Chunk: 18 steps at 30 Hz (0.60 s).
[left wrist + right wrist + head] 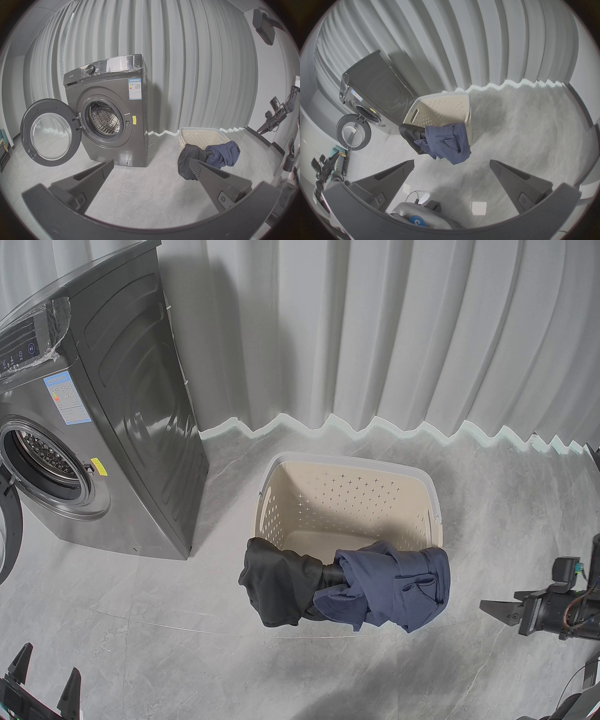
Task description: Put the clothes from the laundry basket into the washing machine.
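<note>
The left jaws sit low at the near left corner of the scene, above the grey floor (187,640) and well apart from everything else. They point toward the far side, their two dark fingers (93,178) spread wide with nothing between them. The right jaws hang out at the right side, tilted steeply down and pointing left toward the basket. Their fingers (518,184) are just as widely parted, hold nothing, and are well clear of the cloth. Two garments are draped over the near rim of the laundry basket (350,462), spilling down its outer wall toward the floor. The black garment (281,584) hangs on the left in a loose, rounded fold. The blue garment (394,587) is bunched on the right with a pocket seam showing, and the two touch where they meet at the middle of the rim. The basket is cream with small perforations and a white rim. It stands on the floor to the right of the washing machine (137,402), near it but not touching, and its pale bottom shows behind the clothes. The machine is dark grey and stands at the far left before a pleated white curtain (375,334). Its round door (47,132) is swung fully open to the left, and the ribbed steel drum (104,120) shows through the mouth.
</note>
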{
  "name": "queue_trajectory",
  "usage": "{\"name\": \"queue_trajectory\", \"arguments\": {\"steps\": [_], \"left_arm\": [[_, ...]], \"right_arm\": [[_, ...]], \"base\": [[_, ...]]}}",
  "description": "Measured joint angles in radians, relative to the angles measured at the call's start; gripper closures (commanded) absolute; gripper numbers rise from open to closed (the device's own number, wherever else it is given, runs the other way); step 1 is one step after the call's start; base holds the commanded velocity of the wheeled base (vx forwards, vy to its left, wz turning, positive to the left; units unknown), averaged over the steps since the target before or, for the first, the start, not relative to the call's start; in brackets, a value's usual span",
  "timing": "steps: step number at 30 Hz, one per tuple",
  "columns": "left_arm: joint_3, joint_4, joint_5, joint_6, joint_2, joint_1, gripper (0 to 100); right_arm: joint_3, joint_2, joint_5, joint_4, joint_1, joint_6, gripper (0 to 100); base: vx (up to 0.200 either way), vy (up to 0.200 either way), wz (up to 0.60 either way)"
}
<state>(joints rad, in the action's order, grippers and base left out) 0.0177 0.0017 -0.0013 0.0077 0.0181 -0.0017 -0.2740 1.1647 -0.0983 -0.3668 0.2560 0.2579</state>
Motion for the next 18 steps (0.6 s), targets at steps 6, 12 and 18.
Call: {"name": "queue_trajectory", "arguments": {"steps": [6, 12, 18], "left_arm": [[0.000, 0.000, 0.000, 0.000, 0.000, 0.000, 0], [0.000, 0.000, 0.000, 0.000, 0.000, 0.000, 0], [0.000, 0.000, 0.000, 0.000, 0.000, 0.000, 0]], "right_arm": [[-0.061, 0.197, 0.053, -0.035, 0.073, 0.049, 0], [-0.134, 0.373, 0.101, -0.074, 0.091, 0.061, 0], [-0.183, 0.515, 0.124, -0.169, 0.096, 0.064, 0]], "base": [[0.000, 0.000, 0.00], [0.000, 0.000, 0.00], [0.000, 0.000, 0.00]]}}
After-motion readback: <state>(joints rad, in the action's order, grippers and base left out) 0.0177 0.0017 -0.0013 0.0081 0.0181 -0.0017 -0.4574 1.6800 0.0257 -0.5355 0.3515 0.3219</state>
